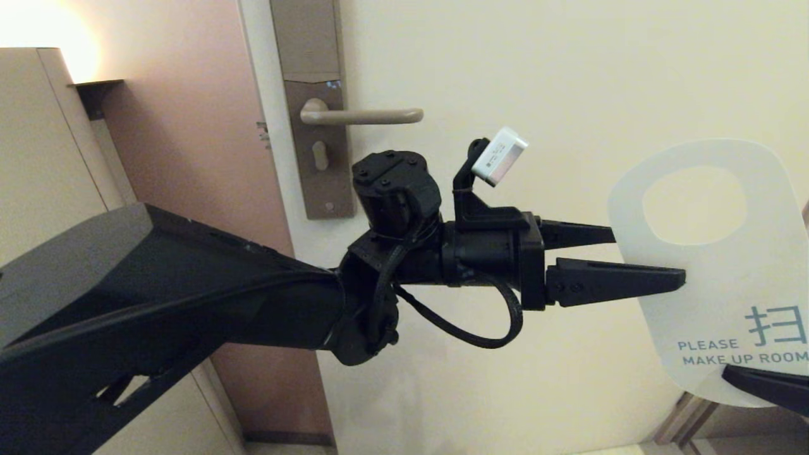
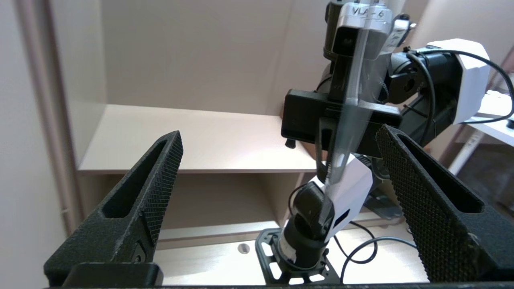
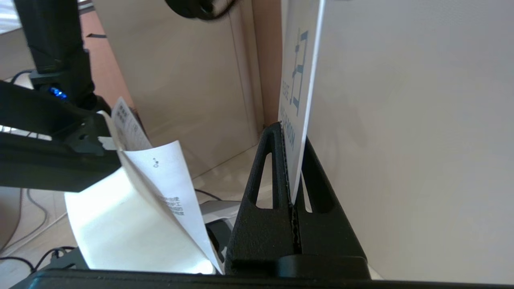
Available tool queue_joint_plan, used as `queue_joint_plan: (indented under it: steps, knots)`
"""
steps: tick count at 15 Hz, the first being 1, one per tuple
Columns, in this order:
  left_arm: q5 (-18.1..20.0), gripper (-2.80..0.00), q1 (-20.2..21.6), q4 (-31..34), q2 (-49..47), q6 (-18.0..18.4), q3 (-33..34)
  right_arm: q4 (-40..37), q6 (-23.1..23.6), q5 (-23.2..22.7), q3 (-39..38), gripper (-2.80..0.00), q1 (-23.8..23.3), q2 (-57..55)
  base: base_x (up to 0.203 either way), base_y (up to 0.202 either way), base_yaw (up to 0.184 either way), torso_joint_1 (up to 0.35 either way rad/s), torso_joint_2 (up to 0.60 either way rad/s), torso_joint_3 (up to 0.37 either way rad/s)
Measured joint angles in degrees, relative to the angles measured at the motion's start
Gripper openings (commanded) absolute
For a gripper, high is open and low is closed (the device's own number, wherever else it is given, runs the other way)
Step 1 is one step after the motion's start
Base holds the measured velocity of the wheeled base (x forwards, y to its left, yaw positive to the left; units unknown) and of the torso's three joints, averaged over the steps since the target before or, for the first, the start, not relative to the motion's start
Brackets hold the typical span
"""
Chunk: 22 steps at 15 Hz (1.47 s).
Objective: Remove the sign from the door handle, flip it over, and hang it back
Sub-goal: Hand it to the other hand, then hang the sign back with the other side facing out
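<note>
The sign (image 1: 708, 278) is off the door handle (image 1: 363, 115) and hangs in the air to its lower right, white "PLEASE MAKE UP ROOM" face toward me, oval hole on top. My right gripper (image 3: 291, 134) is shut on the sign's (image 3: 299, 80) bottom edge; only its fingers (image 1: 768, 387) show in the head view. My left gripper (image 1: 651, 256) is open around the sign's left edge, one finger in front and one behind, not pressing it. In the left wrist view the sign (image 2: 350, 108) stands edge-on between the wide-apart fingers (image 2: 164, 176).
The handle sits on a tall brownish lock plate (image 1: 316, 107) on the cream door (image 1: 569, 76). A pinkish wall (image 1: 189, 158) and a beige cabinet (image 1: 44, 145) stand to the left. My left arm (image 1: 158, 284) crosses below the handle.
</note>
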<state>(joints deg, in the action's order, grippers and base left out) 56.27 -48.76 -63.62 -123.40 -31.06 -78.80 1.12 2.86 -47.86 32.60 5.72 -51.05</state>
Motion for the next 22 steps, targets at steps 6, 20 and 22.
queue_joint_plan:
  steps: [6,20,22]
  knots:
    - [0.12,0.00,3.85,0.08,7.27,2.41,8.84,-0.05,-0.02,0.34,-0.35,-2.80,-5.83,-0.05,0.000,0.000,0.000,0.000,0.00,0.000]
    - [-0.21,0.00,16.65,12.69,28.15,20.02,30.04,11.38,-0.04,7.31,-7.69,-2.80,-14.34,0.34,0.000,0.000,0.000,0.000,0.00,0.000]
    - [-0.32,0.00,18.22,12.93,31.06,20.50,33.17,11.45,-0.02,8.12,-8.38,-2.80,-14.34,0.93,0.000,0.000,0.000,0.000,0.00,0.000]
